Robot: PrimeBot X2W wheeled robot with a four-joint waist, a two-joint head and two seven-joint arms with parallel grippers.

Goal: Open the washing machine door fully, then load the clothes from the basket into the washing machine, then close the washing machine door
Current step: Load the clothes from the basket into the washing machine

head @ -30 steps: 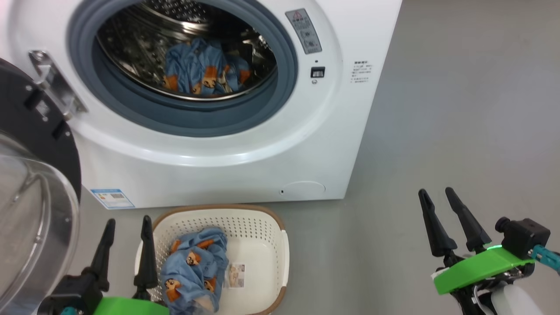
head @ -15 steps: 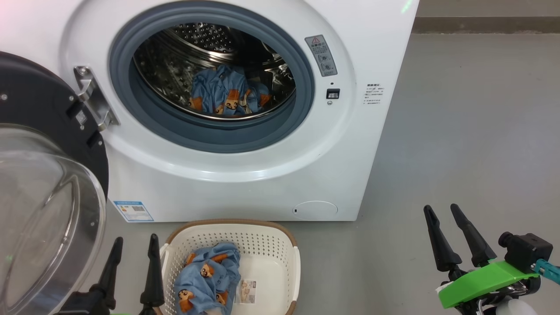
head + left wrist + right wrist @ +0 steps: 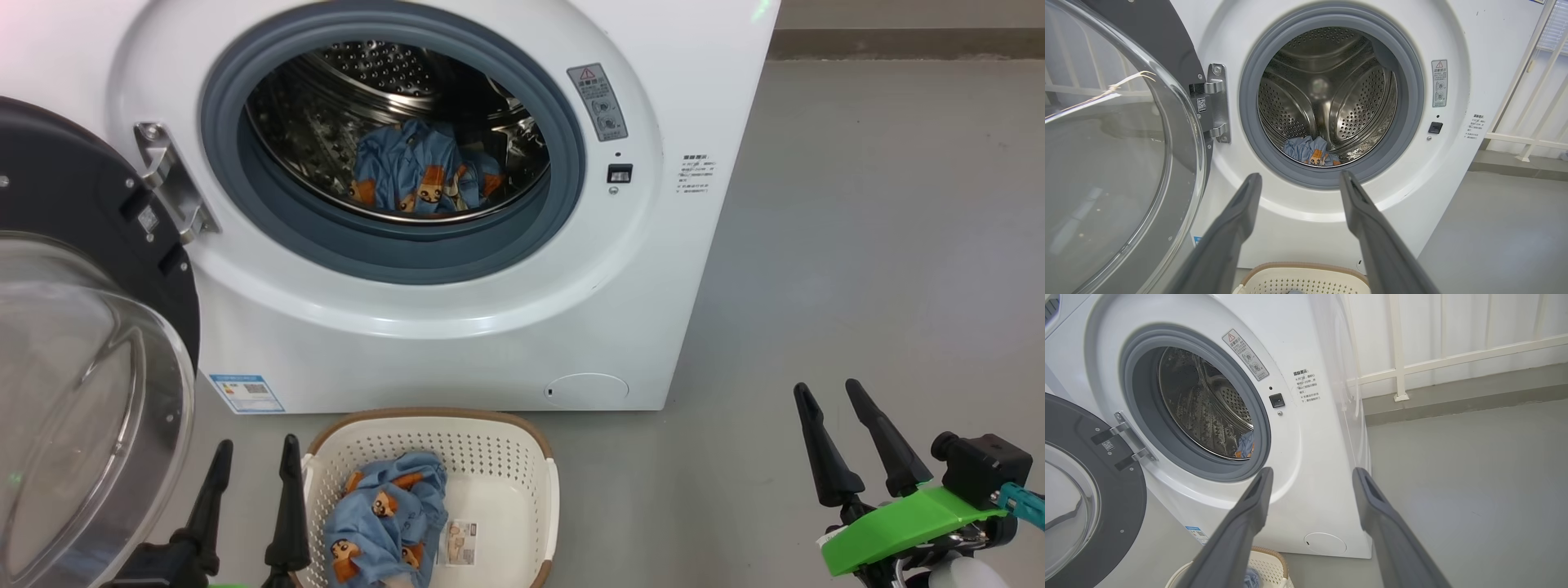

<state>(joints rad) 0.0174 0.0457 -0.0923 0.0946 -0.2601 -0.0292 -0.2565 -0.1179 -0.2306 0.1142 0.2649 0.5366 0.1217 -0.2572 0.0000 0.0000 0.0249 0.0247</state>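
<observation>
left gripper and right gripper, jaws still apart, empty; clothes same in basket

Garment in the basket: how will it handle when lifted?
Probably floppy: the garment lies crumpled in folds, so it should drape and dangle. Likely light, being thin cloth. It may catch on the perforated basket.

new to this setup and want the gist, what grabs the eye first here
The white washing machine fills the middle, its round door swung wide open at the left and a blue printed garment lying in the steel drum. On the floor in front sits a cream basket holding another blue garment, the left gripper to its left, jaws open.
</observation>
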